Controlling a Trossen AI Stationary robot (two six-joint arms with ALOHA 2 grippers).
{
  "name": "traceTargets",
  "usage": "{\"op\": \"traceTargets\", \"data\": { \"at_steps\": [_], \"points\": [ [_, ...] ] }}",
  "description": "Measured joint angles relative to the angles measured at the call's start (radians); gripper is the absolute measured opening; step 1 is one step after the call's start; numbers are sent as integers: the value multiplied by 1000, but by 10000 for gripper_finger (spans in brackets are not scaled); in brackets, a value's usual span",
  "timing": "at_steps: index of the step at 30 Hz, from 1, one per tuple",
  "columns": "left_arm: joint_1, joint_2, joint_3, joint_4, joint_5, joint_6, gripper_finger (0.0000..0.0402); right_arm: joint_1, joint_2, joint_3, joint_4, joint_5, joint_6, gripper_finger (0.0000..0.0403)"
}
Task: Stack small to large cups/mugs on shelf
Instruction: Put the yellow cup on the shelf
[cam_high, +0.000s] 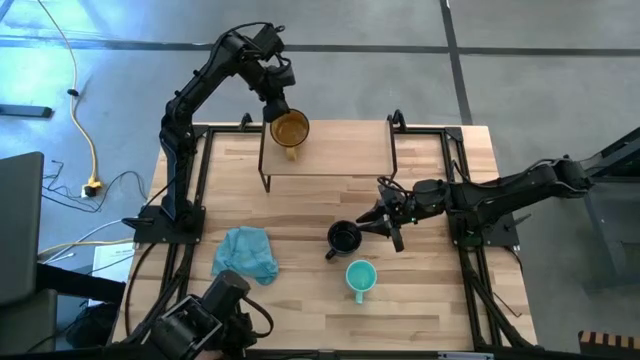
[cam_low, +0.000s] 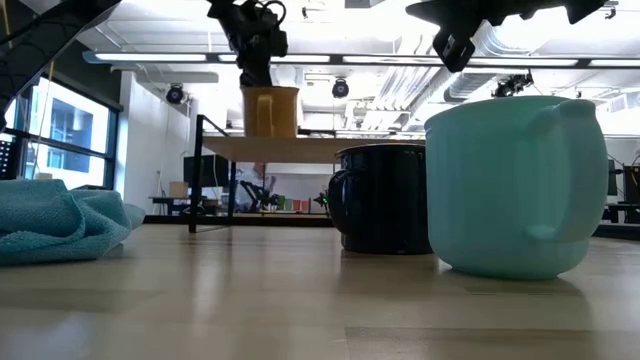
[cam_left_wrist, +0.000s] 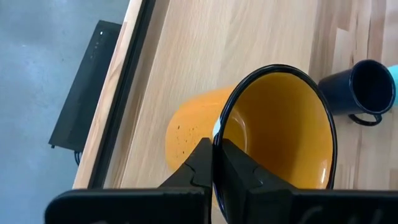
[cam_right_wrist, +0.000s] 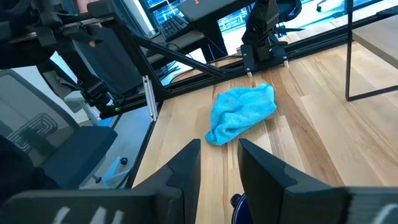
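The amber-yellow mug (cam_high: 290, 128) stands on the light-wood shelf (cam_high: 330, 160), near its left far corner, with my left gripper (cam_high: 276, 102) shut on it from above. In the low view the amber-yellow mug (cam_low: 270, 110) rests by its base on the shelf (cam_low: 300, 147). The black mug (cam_high: 344, 237) and the teal mug (cam_high: 360, 278) stand upright on the tabletop in front of the shelf. My right gripper (cam_high: 383, 222) hovers open just right of the black mug, touching nothing; in its wrist view the right gripper (cam_right_wrist: 219, 168) shows the black mug (cam_right_wrist: 239, 202) low between the fingers. My left gripper (cam_left_wrist: 214, 149) pinches the amber-yellow mug's dark rim (cam_left_wrist: 219, 127), one finger inside the mug and one outside against its wall. The fingers come from above, pointing down. The mug stays upright, with its base on the shelf board.
A crumpled blue cloth (cam_high: 246, 252) lies on the tabletop toward the near left, left of the black mug. The shelf's thin black legs (cam_high: 392, 150) stand behind the two mugs. Bare tabletop lies right of the teal mug and between the cloth and the shelf.
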Motion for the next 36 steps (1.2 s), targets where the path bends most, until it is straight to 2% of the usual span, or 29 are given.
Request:
{"op": "traceTargets", "data": {
  "at_steps": [25, 36],
  "points": [
    [-10, -3, -56, 2, 18, -22, 0, 0, 0, 0, -35, -1, 8, 96],
    [-10, -3, -56, 2, -23, 16, 0, 0, 0, 0, -34, -1, 8, 96]
  ]
}}
